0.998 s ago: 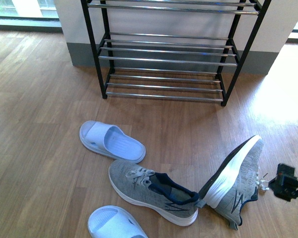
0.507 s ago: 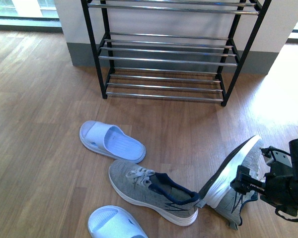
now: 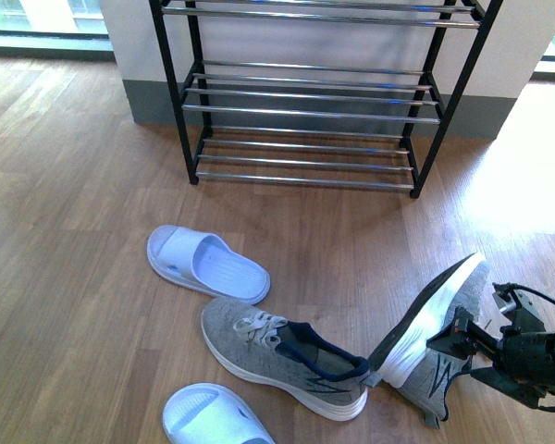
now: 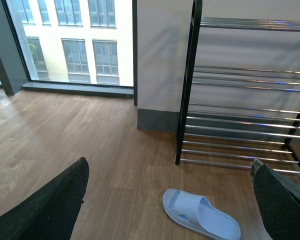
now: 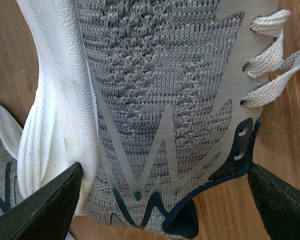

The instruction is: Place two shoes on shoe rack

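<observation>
Tipped sneaker (image 3: 433, 335): on the floor at the near right, well short of the rack; resting on its side with the thick white sole facing left; its near end meets the heel of the upright sneaker
Its look up close: grey knit, coarse and pebbled; a smooth pale zigzag mark across the side; flat white laces through punched eyelets; navy edge at the collar; ribbed white sole wall
Upright sneaker (image 3: 282, 356): sole down, near centre; toe to the left; navy lining showing
Slides: one pale blue slide (image 3: 206, 264) left of centre, between sneakers and rack; second slide (image 3: 213, 418) at the near edge, partly cut off
Shoe rack (image 3: 305, 92): far centre against the wall; thin black uprights, shiny chrome bars; every shelf in view bare
My right gripper (image 5: 165, 170): spread wide; dark fingers (image 5: 45, 210) straddle the tipped sneaker's side; I cannot tell whether they touch it
My left gripper (image 4: 168, 165): spread wide, holding nothing, above the floor
Floor (image 3: 74, 231): wood-grain planks
</observation>
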### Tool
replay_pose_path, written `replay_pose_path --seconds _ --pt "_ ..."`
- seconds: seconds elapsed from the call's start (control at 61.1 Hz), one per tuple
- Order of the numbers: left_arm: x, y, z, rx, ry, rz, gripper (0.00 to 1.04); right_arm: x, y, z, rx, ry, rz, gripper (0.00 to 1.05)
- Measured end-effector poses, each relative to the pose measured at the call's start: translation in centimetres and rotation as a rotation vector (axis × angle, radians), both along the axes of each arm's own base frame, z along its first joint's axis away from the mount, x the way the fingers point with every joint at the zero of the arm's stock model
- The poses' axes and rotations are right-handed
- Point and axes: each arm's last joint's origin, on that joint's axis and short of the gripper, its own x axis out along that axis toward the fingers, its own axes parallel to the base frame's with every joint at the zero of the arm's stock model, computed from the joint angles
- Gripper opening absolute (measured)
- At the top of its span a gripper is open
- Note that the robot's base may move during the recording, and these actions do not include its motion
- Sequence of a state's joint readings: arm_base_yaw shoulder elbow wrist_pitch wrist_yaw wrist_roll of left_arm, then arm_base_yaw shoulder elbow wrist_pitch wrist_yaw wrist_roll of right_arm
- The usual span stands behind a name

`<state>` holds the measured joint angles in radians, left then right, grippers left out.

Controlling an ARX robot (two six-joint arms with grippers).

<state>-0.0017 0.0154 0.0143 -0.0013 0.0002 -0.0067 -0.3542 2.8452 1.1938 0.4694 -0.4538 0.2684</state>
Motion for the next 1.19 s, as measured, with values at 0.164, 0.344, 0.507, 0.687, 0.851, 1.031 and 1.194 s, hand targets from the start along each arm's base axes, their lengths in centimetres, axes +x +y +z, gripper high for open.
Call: replay_pose_path --seconds 0.164,0.344,0.507,0.687,0.851,1.031,1.194 --pt "0.0 0.0 0.0 0.000 0.000 0.000 0.95 -0.2 0.0 0.5 0.106 -0.035 -0.021 0.95" --pt "0.0 0.0 0.0 0.000 0.000 0.000 0.95 -0.8 -0.2 3.5 0.214 -0.142 -0.036 0.95" --pt "0.0 0.0 0.0 0.000 0.000 0.000 0.95 -1.9 0.7 7.2 0.270 -0.221 0.011 0.95" --pt "0.0 0.0 0.0 0.000 0.000 0.000 0.95 -3.3 5.1 9.8 0.226 -0.225 0.155 0.95" --pt "0.0 0.0 0.0 0.000 0.000 0.000 0.95 -4.0 8.2 10.7 -0.085 -0.203 0.256 0.95" --pt "0.0 0.0 0.0 0.000 0.000 0.000 0.95 -3.1 10.6 11.0 -0.302 -0.229 0.312 0.95" --pt "0.0 0.0 0.0 0.000 0.000 0.000 0.95 0.6 11.8 11.2 -0.302 -0.223 0.153 0.95"
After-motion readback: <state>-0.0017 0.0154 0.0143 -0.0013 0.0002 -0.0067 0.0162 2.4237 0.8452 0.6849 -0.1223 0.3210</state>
